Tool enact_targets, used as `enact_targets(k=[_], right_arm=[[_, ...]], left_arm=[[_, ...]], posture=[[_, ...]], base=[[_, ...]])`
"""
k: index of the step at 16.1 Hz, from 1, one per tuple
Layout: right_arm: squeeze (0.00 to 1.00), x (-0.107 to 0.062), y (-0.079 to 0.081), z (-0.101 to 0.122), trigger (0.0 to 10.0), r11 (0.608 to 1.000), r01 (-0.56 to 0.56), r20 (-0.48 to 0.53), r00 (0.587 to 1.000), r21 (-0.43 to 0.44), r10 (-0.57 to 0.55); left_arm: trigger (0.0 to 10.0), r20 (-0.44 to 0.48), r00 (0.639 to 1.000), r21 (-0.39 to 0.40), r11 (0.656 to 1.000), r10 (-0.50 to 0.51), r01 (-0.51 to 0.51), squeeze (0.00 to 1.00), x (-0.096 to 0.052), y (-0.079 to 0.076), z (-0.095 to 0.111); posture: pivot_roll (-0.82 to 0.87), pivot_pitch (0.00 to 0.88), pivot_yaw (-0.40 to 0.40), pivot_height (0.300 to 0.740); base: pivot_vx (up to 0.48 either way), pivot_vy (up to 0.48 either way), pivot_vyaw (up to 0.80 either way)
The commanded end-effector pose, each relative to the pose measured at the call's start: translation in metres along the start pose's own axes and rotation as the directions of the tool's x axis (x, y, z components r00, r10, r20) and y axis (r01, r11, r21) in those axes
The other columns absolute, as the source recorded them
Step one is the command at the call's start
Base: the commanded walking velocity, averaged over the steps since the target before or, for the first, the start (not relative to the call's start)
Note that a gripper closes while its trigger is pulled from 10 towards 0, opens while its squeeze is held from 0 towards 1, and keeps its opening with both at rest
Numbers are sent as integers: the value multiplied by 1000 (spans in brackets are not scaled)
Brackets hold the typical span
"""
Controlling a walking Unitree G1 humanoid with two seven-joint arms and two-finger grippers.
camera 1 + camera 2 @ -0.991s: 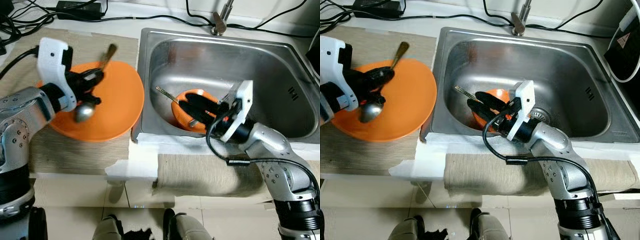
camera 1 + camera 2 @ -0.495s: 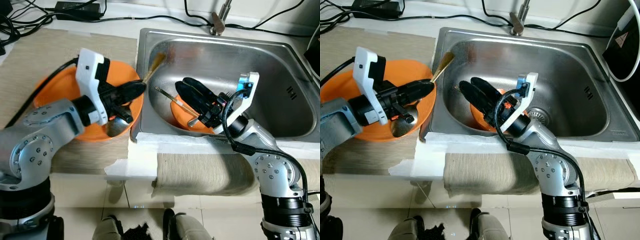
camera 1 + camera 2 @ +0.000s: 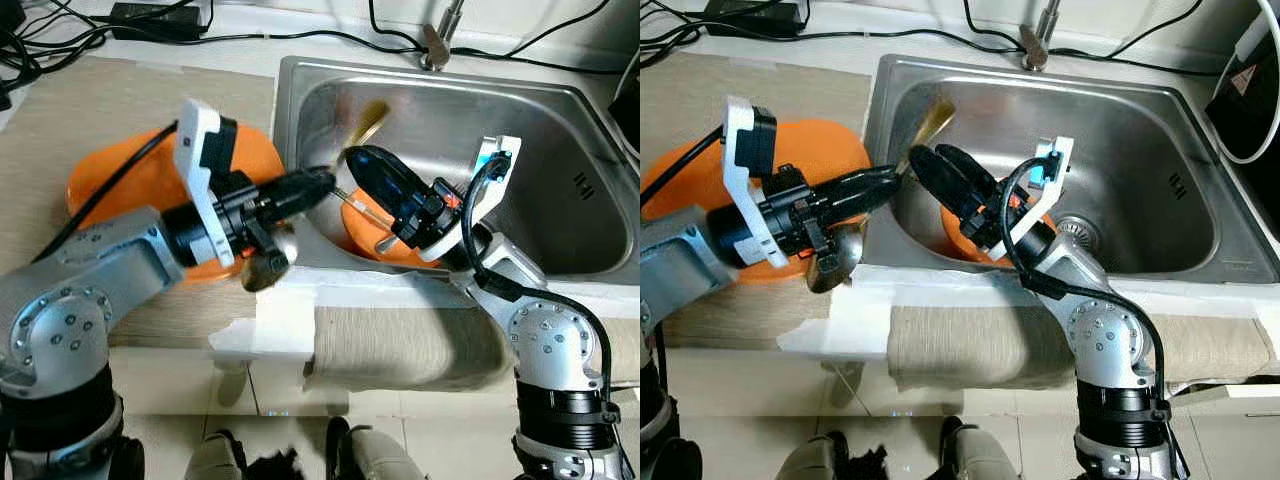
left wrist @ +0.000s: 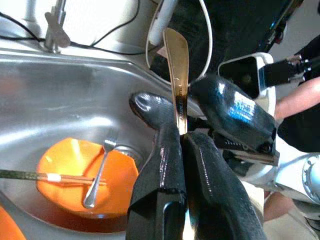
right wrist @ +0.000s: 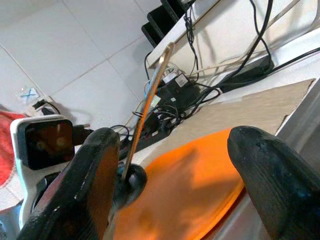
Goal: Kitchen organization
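Note:
My left gripper [image 3: 320, 181] is shut on the handle of a metal spoon [image 3: 266, 268] at the sink's left edge. The spoon's bowl hangs low over the counter front, and its gold handle [image 4: 176, 85] points up over the sink. My right gripper [image 3: 368, 172] is open, just right of the handle tip. In the right wrist view the handle [image 5: 150, 100] stands between its two spread fingers [image 5: 95, 170], nearer one of them. An orange bowl [image 4: 70, 175] in the sink holds a fork [image 4: 97, 172] and chopsticks [image 4: 25, 176]. An orange plate [image 3: 820, 150] lies on the counter, left.
The steel sink [image 3: 520, 110] has a faucet [image 3: 440, 40] at its back rim. Black cables [image 3: 150, 30] run along the counter's far edge. A beige cloth [image 3: 400, 345] hangs over the front edge. A black appliance [image 3: 1250, 90] stands at the far right. A person's hand [image 4: 295, 100] appears beyond my right arm.
My left arm has carried the spoon rightward from above the orange plate to the sink's left edge. My right gripper has lifted out of the bowl and stayed above it.

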State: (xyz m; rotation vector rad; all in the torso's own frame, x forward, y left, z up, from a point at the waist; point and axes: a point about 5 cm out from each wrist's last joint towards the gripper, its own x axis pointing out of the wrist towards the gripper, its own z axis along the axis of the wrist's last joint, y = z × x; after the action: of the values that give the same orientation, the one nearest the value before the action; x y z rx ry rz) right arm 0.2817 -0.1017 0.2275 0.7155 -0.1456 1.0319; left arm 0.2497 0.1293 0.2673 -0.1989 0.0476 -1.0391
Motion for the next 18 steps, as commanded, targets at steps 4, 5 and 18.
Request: enact_targets(k=[4, 5, 18], right_arm=[[0, 2, 9, 4, 6353, 998, -43, 12, 999, 41, 43], [0, 2, 8, 4, 2118, 998, -41, 10, 999, 47, 41], [0, -2, 14, 3, 0, 994, -83, -16, 996, 65, 84]], left_arm=[[0, -24, 997, -5, 997, -78, 78, 0, 1, -13, -3], [0, -25, 997, -6, 997, -78, 78, 0, 0, -13, -3], [0, -49, 996, -7, 998, -70, 70, 0, -1, -12, -6]], posture=[[-100, 191, -113, 740], [-100, 190, -113, 740], [-105, 192, -111, 740]], base=[[0, 0, 0], [0, 0, 0], [0, 0, 0]])
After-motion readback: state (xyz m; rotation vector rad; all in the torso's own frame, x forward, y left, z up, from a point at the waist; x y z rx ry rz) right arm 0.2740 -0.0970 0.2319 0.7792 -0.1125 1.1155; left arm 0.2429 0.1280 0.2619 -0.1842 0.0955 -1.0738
